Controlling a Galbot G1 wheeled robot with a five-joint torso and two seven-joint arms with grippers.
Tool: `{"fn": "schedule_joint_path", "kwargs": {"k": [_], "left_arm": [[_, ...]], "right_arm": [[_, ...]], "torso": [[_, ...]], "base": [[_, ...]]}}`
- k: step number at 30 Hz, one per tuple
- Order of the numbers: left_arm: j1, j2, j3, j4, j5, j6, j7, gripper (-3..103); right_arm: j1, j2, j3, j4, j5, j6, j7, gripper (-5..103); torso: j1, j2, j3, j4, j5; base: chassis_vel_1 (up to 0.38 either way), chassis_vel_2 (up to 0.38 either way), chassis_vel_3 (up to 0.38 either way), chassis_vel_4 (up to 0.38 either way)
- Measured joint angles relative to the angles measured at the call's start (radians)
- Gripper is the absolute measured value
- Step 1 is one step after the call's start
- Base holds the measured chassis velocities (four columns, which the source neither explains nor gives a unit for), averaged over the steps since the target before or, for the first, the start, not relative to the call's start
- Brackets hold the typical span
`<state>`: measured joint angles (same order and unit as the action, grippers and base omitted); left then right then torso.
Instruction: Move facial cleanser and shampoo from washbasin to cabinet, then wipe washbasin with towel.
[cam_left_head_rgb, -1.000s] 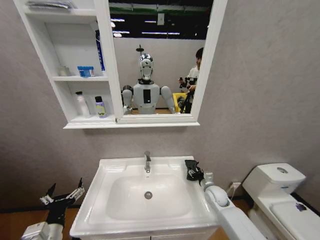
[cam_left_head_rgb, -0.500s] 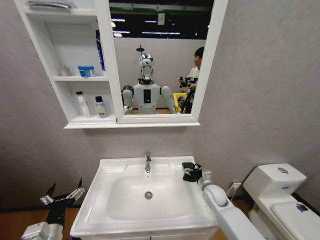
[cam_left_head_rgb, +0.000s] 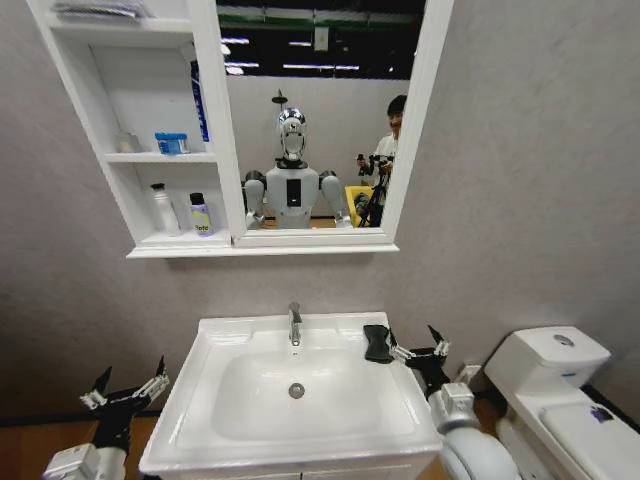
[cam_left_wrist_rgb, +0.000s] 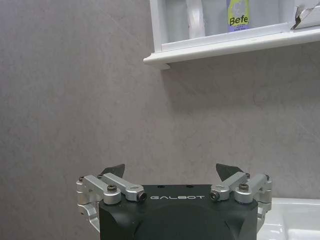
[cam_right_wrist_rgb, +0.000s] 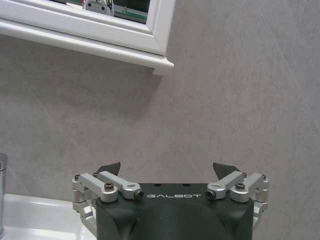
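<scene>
right gripper (cam_left_head_rgb: 417, 350) is hanging spread just beside the washbasin (cam_left_head_rgb: 215, 345) right rim, apart from the towel (cam_left_head_rgb: 377, 342) lying on that rim | left gripper (cam_left_head_rgb: 126, 388) is waiting spread off the left edge | two bottles (cam_left_head_rgb: 200, 214) are standing in the lowest cabinet (cam_left_head_rgb: 218, 150) compartment

Black gripper bodies marked "GALBOT" are seen, with silver linkages, dark screws, black-tipped jaws and white arms.
</scene>
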<state>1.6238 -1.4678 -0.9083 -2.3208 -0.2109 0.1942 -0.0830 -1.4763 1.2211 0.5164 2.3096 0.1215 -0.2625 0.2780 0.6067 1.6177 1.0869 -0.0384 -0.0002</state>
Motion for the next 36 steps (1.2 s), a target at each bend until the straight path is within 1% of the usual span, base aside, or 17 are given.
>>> {"fn": "schedule_joint_path", "kwargs": {"k": [1,5,7,11,17,20,21,22,23,29,32,34,35,36], "left_arm": [[0.000,0.000,0.000,0.000,0.000,0.000,0.000,100],[0.000,0.000,0.000,0.000,0.000,0.000,0.000,100],[0.000,0.000,0.000,0.000,0.000,0.000,0.000,100],[0.000,0.000,0.000,0.000,0.000,0.000,0.000,100],[0.000,0.000,0.000,0.000,0.000,0.000,0.000,100],[0.000,0.000,0.000,0.000,0.000,0.000,0.000,100],[0.000,0.000,0.000,0.000,0.000,0.000,0.000,100],[0.000,0.000,0.000,0.000,0.000,0.000,0.000,100],[0.000,0.000,0.000,0.000,0.000,0.000,0.000,100],[0.000,0.000,0.000,0.000,0.000,0.000,0.000,100],[0.000,0.000,0.000,0.000,0.000,0.000,0.000,100],[0.000,0.000,0.000,0.000,0.000,0.000,0.000,100],[0.000,0.000,0.000,0.000,0.000,0.000,0.000,100],[0.000,0.000,0.000,0.000,0.000,0.000,0.000,100]], "right_arm": [[0.000,0.000,0.000,0.000,0.000,0.000,0.000,100],[-0.086,0.037,-0.020,0.106,-0.051,-0.021,0.007,100],[-0.102,0.040,-0.022,0.124,-0.062,-0.023,0.011,100],[-0.112,0.033,-0.018,0.133,-0.077,-0.022,0.020,100],[-0.101,0.024,-0.017,0.122,-0.068,-0.020,0.022,100],[-0.086,0.019,-0.022,0.105,-0.065,-0.020,0.020,100],[-0.081,0.017,-0.027,0.100,-0.062,-0.020,0.018,100],[-0.078,0.017,-0.030,0.096,-0.060,-0.022,0.016,100],[-0.077,0.017,-0.031,0.092,-0.060,-0.022,0.015,100],[-0.080,0.017,-0.028,0.083,-0.059,-0.019,0.015,100],[-0.087,0.016,-0.027,0.088,-0.060,-0.019,0.015,100],[-0.091,0.016,-0.027,0.090,-0.060,-0.019,0.015,100],[-0.091,0.016,-0.027,0.090,-0.060,-0.019,0.015,100],[-0.092,0.019,-0.028,0.090,-0.061,-0.018,0.015,100]], "torso": [[0.000,0.000,0.000,0.0000,0.0000],[0.000,0.000,0.000,-0.0001,0.0002],[0.000,0.000,0.000,0.0000,0.0000],[0.000,0.000,0.000,0.0000,0.0001],[0.000,0.000,0.000,0.0002,0.0002],[0.000,0.000,0.000,0.0002,0.0006],[0.000,0.000,0.000,0.0000,-0.0001],[0.000,0.000,0.000,0.0001,0.0009],[0.000,0.000,0.000,0.0000,0.0002],[0.000,0.000,0.000,0.0002,0.0000],[0.000,0.000,0.000,-0.0001,0.0010],[0.000,0.000,0.000,-0.0001,-0.0009],[0.000,0.000,0.000,-0.0001,-0.0009],[0.000,0.000,0.000,0.0001,0.0001]], "base": [[0.000,0.000,0.000,0.000],[0.000,0.000,0.000,0.000],[0.000,0.000,0.000,0.000],[0.012,-0.039,-0.011,0.030],[0.063,-0.137,-0.046,0.152],[0.106,-0.222,-0.106,0.229],[0.144,-0.271,-0.111,0.264],[0.217,-0.290,-0.155,0.264],[0.217,-0.290,-0.171,0.315],[0.205,-0.313,-0.202,0.325],[0.262,-0.330,-0.275,0.349],[0.262,-0.389,-0.280,0.384],[0.262,-0.389,-0.281,0.395],[0.322,-0.395,-0.281,0.395]]}}
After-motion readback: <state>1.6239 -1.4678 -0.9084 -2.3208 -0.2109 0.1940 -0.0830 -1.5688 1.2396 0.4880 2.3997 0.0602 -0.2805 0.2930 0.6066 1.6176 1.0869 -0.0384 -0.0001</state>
